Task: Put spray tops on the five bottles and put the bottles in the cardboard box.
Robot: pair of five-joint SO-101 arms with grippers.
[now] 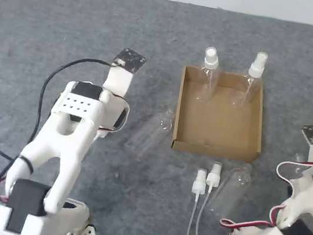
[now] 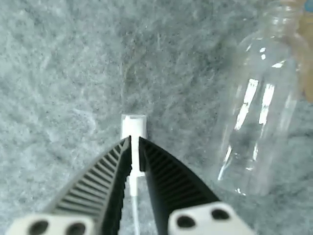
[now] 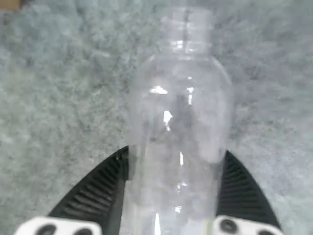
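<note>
The cardboard box [image 1: 214, 149] lies open in the middle of the grey tabletop [image 1: 52, 23]. Inside it, 2 bottles stand upright against the far wall, the first capped bottle [image 1: 209, 72] and the second capped bottle [image 1: 253, 79], each with a white spray top on. Just in front of the box, 2 loose spray tops [image 1: 200, 183] lie side by side with their tubes trailing towards the arms. An uncapped bottle [image 1: 231, 189] lies right beside them. Another clear bottle [image 1: 151, 130] lies on its side near the box, towards the left arm.

The left claw [image 2: 134, 142] is down at the tabletop with its fingers pinched together just above a white spray top [image 2: 133, 126], and that clear bottle [image 2: 254, 112] lies close by. The right claw [image 3: 176, 154] is opening around an open-necked bottle [image 3: 178, 98], with 1 finger on each side of its body, low over the tabletop.
</note>
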